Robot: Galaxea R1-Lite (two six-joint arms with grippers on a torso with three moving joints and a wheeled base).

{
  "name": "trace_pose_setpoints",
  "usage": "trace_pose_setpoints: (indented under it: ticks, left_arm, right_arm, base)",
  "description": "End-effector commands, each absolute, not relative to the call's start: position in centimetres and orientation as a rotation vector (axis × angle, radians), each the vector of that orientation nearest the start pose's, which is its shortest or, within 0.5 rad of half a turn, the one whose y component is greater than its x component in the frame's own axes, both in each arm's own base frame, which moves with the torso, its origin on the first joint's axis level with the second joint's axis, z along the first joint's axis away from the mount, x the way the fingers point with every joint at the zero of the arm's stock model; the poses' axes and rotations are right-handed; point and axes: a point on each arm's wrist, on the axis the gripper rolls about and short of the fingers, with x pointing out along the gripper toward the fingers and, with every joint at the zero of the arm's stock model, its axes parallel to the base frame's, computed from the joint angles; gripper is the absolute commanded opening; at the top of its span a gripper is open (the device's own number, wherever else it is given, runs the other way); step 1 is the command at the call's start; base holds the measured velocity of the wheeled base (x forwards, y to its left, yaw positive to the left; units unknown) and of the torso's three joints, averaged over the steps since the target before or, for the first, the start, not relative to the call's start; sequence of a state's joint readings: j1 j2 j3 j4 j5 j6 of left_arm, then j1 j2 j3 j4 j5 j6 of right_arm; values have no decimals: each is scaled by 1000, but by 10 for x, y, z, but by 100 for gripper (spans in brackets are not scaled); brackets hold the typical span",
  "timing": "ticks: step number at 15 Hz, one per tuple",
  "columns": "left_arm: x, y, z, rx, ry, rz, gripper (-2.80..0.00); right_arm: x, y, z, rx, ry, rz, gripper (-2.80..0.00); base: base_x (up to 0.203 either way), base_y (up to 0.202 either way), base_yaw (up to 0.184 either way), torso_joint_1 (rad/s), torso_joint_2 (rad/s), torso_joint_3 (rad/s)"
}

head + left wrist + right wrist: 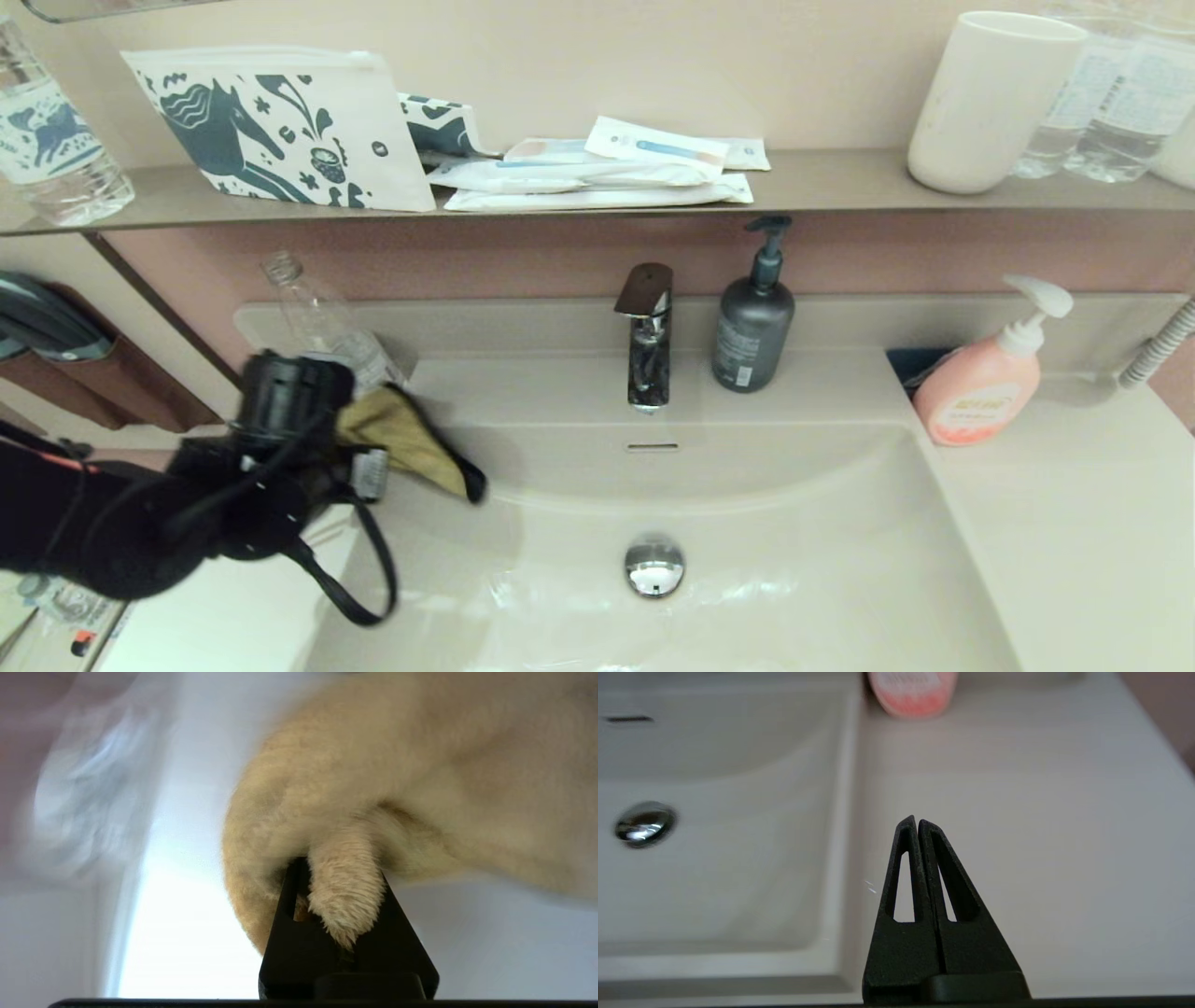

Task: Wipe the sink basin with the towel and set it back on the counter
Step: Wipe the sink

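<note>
The mustard-yellow towel [411, 439] hangs bunched from my left gripper [373, 459], which is shut on it above the back left rim of the sink basin [794, 579]. In the left wrist view the fluffy towel [397, 765] spills over the black fingers [285, 933], a fold pinched between them. The chrome drain plug [653, 565] and overflow slot [652, 446] are uncovered. My right gripper [917, 820] is outside the head view. It is shut and empty over the counter [1041, 835], beside the basin's right rim [850, 812].
A clear plastic bottle [322, 322] stands just behind the left gripper. The faucet [646, 345] and a dark pump bottle [752, 322] sit at the basin's back, a pink pump bottle [980, 383] on the right counter [1074, 541]. The wall shelf [822, 182] holds a cup and packets.
</note>
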State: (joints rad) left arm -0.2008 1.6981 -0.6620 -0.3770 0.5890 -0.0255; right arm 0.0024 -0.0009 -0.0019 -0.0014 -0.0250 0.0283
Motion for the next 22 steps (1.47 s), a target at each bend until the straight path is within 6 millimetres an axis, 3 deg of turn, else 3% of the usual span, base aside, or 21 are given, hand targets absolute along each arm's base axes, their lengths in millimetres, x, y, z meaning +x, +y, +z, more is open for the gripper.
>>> trace_pose_setpoints:
  ticks: [1,4,8,11,16,19,22]
  left_arm:
    - [278,-19,147,-29,493,245,-280]
    - [289,-6,133,-165,364,209,-280]
    - [257,-15,134,-147,349,263,-280]
    - [259,0,125,-147,379,324,-280]
    - [303,37,105,-135,432,334,-280]
    - [326,41,101,-121,424,310,-280]
    - [343,54,80,-84,476,317,-280]
  right_arm:
    - [-23,-1,76,29,-3,-24,-280]
    - [-23,-1,76,29,-3,-24,-280]
    - [-23,-1,76,29,-3,-25,-280]
    - [-23,-1,76,29,-3,-25,-280]
    - [-23,-1,76,29,-3,-24,-280]
    - [-23,-1,76,29,-3,-24,-280]
    - [-23,-1,76,29,-3,-24,-280]
  base:
    - [0,0,0,0,0,0]
    - [0,0,0,11,6,-2]
    - [0,0,0,0,0,0]
    - [0,0,0,0,0,0]
    - [0,0,0,0,0,0]
    - [0,0,0,0,0,0]
    - [0,0,0,0,0,0]
